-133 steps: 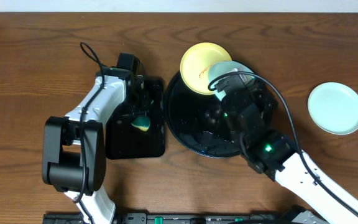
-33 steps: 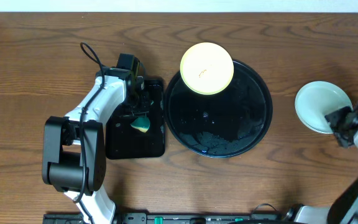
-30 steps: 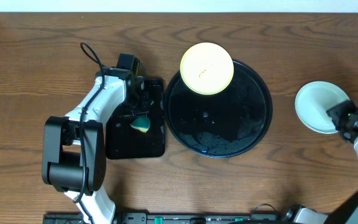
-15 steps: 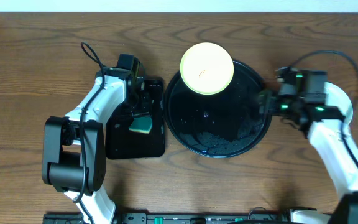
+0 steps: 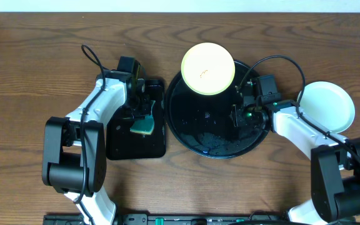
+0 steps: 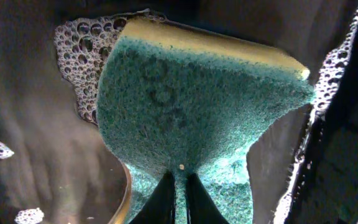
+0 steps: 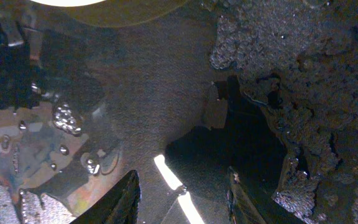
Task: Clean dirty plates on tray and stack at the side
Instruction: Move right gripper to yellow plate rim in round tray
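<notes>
A pale yellow plate (image 5: 208,67) with small orange smears rests on the far left rim of the round black tray (image 5: 211,140); its edge shows at the top of the right wrist view (image 7: 104,9). To the right of the tray, on the table, lies a pale mint-white plate (image 5: 327,106); whether another lies under it I cannot tell. My right gripper (image 5: 237,116) (image 7: 185,205) hangs open and empty over the tray's wet, foamy floor (image 7: 166,93). My left gripper (image 5: 142,114) (image 6: 178,199) is shut on a green and yellow sponge (image 5: 144,125) (image 6: 191,99).
The sponge sits over a smaller rectangular black tray (image 5: 130,147) holding soapy water, left of the round tray. Foam patches (image 7: 303,81) cover the near part of the round tray's floor. Bare wooden table lies all around.
The right arm has swung left and down from the tray's right edge to over its floor, uncovering the pale plate at the right. The left jaws stayed shut on the sponge.
</notes>
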`<state>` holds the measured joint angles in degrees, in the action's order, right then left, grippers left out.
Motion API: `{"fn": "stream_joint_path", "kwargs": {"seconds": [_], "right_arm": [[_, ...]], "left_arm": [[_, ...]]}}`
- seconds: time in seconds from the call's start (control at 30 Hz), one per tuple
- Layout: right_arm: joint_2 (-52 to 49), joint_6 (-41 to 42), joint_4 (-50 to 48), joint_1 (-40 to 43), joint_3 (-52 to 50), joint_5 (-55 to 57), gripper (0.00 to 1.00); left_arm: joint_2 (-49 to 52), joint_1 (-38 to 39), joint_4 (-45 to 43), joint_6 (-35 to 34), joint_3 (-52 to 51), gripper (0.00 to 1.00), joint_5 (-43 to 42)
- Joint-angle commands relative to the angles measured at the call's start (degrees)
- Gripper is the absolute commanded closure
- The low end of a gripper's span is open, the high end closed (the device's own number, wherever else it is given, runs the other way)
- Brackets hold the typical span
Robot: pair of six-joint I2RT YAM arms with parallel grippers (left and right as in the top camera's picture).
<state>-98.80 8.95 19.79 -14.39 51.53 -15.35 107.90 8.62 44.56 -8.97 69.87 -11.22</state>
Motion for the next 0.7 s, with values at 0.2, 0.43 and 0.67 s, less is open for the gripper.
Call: {"fn": "stream_joint_path", "kwargs": {"seconds": [0.2, 0.43, 0.67], "right_arm": [[-0.2, 0.5, -2.9, -0.5, -0.1, 1.0, 0.49], [0.3, 1.3, -6.5, -0.4, 3.8, 1.0, 0.23], [0.2, 0.6, 3.1, -0.4, 14.6, 1.0, 0.22]], "left_arm": [[-5.2, -1.6, 2.9, 1.5, 3.7, 0.39, 0.3], [-4.9, -1.6, 3.1, 1.2, 1.8, 0.34, 0.3], [-4.6, -1.1, -1.7, 1.2, -4.3, 0.34, -0.4]]}}
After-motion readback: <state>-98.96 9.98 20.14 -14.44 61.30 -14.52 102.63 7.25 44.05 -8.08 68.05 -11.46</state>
